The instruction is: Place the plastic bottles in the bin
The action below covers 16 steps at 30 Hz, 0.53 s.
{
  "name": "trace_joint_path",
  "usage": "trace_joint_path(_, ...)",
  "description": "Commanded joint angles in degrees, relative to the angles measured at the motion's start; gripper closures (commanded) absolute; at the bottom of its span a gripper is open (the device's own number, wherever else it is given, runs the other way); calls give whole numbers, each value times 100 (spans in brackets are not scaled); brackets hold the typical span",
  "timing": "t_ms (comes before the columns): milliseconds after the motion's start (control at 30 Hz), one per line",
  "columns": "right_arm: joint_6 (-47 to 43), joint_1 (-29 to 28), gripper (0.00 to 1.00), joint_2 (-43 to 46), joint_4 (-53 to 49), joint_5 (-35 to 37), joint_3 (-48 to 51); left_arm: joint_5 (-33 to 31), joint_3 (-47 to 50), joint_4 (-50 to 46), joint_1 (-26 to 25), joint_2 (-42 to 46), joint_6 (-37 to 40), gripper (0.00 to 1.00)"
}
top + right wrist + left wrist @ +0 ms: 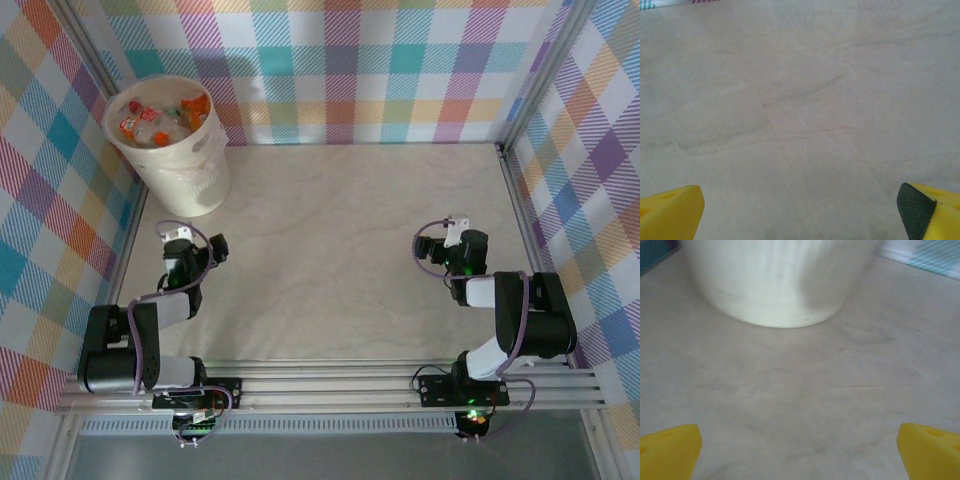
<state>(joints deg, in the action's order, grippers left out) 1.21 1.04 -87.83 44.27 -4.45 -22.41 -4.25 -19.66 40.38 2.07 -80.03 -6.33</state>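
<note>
Cream-white bin (172,160) stands in the far left corner of the bench (350,250), close against the checked walls. I read that spot as chosen so the left arm can reach its rim. The plastic bottles (160,120) I can see all lie heaped inside it, orange and red labels showing above the rim.

Left pincer (800,455): spread wide, nothing between the yellow fingers (670,450). It sits low over the bench and faces the bin's lower wall (775,285), near but apart.

Right pincer (800,212): also spread wide and holding nothing. A dark pad (912,212) shows on the inner face of one finger, with marbled bench surface ahead of it.

Both arms are folded back toward their bases, well apart from each other. My judgement is that this is a parked posture rather than an approach.

Task assessment: looks complete or nearly so. I cannot count the bottles in the heap, so I would check the total before closing the run
</note>
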Motion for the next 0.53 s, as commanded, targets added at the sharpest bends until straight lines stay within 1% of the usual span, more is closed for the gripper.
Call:
trace_joint_path(0, -32, -43, 0, -8, 308, 119, -114, 15, -67, 1182, -356, -879, 558, 0)
trace_joint_path(33, -33, -47, 0, -17, 331, 124, -113, -117, -159, 1358, -450, -1084, 626, 0)
trace_joint_path(67, -44, -42, 0, -6, 315, 125, -112, -146, -392, 613, -494, -925, 635, 0)
trace_joint_path(133, -43, -55, 0, -6, 319, 128, -114, -610, -332, 888, -602, -998, 638, 0)
trace_joint_path(167, -50, -60, 0, -7, 314, 138, -114, -886, -363, 683, -665, -929, 566, 0)
trace_joint_path(200, -45, -56, 0, -10, 314, 138, -114, -1032, -315, 879, -702, -982, 585, 0)
trace_joint_path(233, -50, -55, 0, -12, 308, 138, -117, -1125, -320, 769, -715, -934, 532, 0)
trace_joint_path(267, -50, -56, 0, -23, 295, 139, -131, -1180, -298, 876, -723, -969, 528, 0)
trace_joint_path(500, -51, -67, 0, -15, 293, 129, -132, -1176, -312, 815, -725, -953, 520, 0)
